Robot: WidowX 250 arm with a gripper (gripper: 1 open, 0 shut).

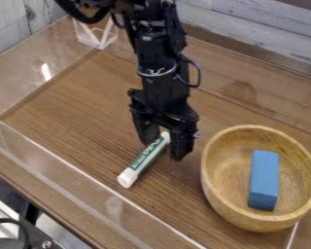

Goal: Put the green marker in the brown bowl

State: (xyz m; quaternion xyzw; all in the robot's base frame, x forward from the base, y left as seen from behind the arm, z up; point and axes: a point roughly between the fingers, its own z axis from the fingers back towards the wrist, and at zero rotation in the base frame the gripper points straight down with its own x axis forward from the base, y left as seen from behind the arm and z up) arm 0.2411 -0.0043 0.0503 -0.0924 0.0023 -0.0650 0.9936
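Note:
The green marker (143, 162) lies on the wooden table, a slim white barrel with green lettering running from lower left to upper right. My gripper (163, 139) stands open and points almost straight down over the marker's upper end, one finger on each side of the barrel. The marker's upper end is hidden behind the fingers, so I cannot tell whether they touch it. To the right sits the brown bowl (224, 185), round, shallow and thick-rimmed.
A blue rectangular block (263, 179) lies inside the bowl. Clear acrylic walls (61, 160) border the table along the front and left. A clear plastic stand (96, 34) sits at the back left.

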